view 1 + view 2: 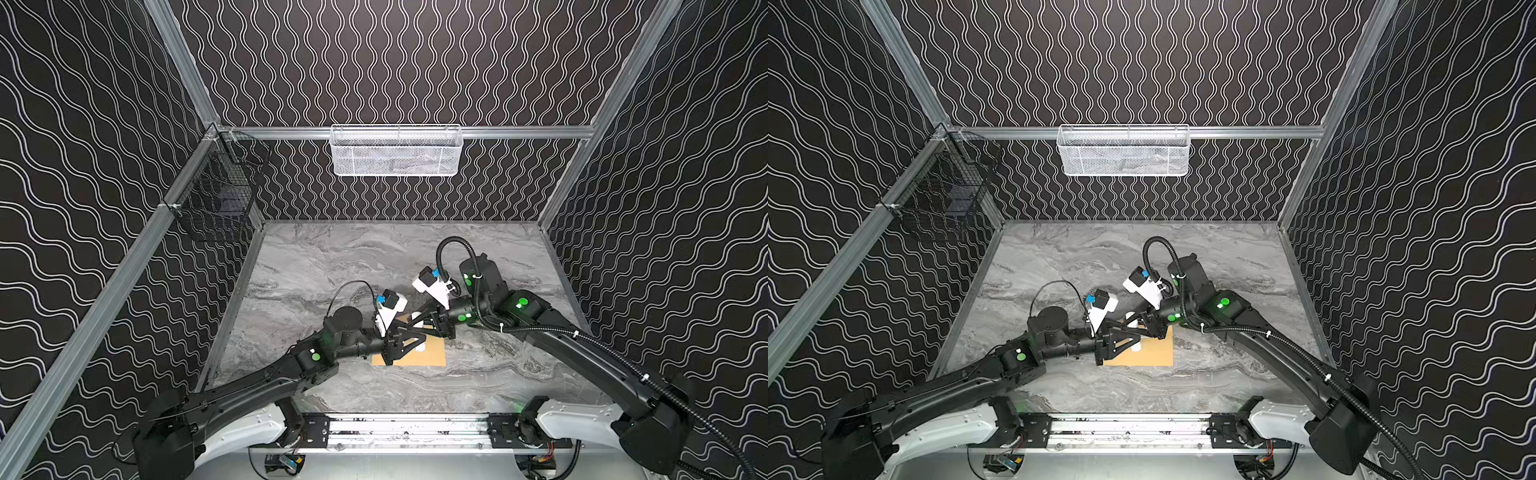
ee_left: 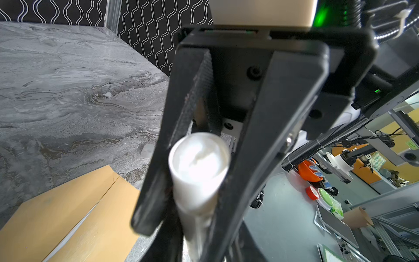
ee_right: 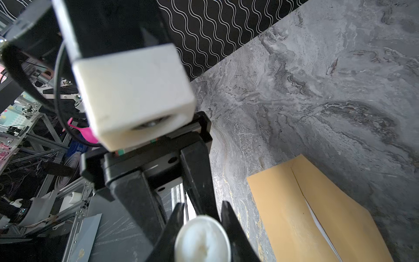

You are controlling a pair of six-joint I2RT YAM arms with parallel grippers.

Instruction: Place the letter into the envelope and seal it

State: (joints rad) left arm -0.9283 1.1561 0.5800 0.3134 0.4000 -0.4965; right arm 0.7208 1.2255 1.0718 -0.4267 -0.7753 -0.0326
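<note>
One left tool [image 1: 420, 338] and one right tool [image 1: 415, 322] clamp one cylinder [image 2: 199, 163] over one envelope [image 1: 433, 354] containing one letter [image 3: 319, 225].

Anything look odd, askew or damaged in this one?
Only a small thing: a thin white edge of the letter peeks out along the flap line of the envelope, so the flap is not sealed flat. The white tube held by the right gripper looks intact; no spill or damage shows.

Even light, blurred wrist-view foregrounds
</note>
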